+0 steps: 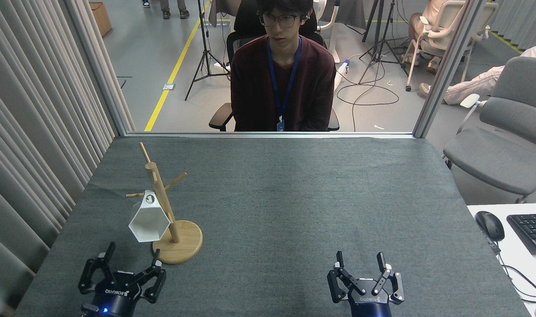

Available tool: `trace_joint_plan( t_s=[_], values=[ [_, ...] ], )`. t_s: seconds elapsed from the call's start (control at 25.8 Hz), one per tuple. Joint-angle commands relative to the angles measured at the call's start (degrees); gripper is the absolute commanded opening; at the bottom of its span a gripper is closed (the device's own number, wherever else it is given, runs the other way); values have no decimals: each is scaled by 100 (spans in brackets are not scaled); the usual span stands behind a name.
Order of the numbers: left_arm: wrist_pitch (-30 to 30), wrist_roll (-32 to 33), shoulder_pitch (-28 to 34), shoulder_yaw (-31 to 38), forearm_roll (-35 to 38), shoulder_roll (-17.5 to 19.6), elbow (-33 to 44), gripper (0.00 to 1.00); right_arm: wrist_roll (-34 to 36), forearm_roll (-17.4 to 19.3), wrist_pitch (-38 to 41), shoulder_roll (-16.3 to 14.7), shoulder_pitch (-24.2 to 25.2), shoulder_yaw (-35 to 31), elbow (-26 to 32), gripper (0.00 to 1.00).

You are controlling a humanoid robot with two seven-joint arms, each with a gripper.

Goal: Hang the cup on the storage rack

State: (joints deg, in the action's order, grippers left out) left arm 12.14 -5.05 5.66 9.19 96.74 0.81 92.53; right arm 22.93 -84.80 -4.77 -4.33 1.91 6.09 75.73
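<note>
Head view, item listing, all places given relative to the mug tree.

Mug tree (171, 229): light wood, round disc base sitting on the grey desk (294, 211) toward its left side, upright post leaning slightly in this view, thin pegs angling outward.

Cup (149, 223): white, hexagonal, hanging on the mug tree's left side by its pierced rim tab, which is sitting over a low left-pointing peg close to the post. Mouth is facing down and toward the camera; body is touching or just beside the post, which of the two cannot be told.

Left gripper (123, 274): released, fingers spread, holding nothing, sitting just in front of the mug tree's base and below the cup, apart from both.

Right gripper (361, 269): released, empty, well apart to the mug tree's right.

Person (283, 66): sitting beyond the desk's far edge, behind the mug tree.

Handling note, as judgement: hanging is looking complete; the step in hand is clearing away. Left gripper is best drawing straight back and low, keeping its spread fingers off the base and the cup so nothing is nudged off the peg.
</note>
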Motion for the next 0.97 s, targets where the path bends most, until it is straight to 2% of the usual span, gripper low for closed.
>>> trace_joint_plan(
  t_s=[0.0,0.08,0.23,0.35,0.58,0.78,0.93],
  values=[
    [158,144,208,-119,-217,-213,55,99,-17,-1,72,-104,152,-2,196,98],
    [149,136,339,-181,-209,-398,64,99,-25,-1,72,-174,169,7,214,98],
    [70,21,383,-278,-209,-398,134,99,-34,-10,55,-262,187,7,214,98],
    [-159,-471,383,-286,-209,-398,143,99,-25,-10,46,-358,187,-2,223,98],
    [-625,-1244,383,-612,-270,-398,151,99,-25,-10,64,-358,363,-2,478,98],
    [-836,-1192,383,-998,-428,-398,160,99,-25,-10,55,-376,398,-2,565,98],
    [-836,-945,383,-1042,-428,-398,151,99,-17,-19,37,-358,442,-2,645,98]
  ],
)
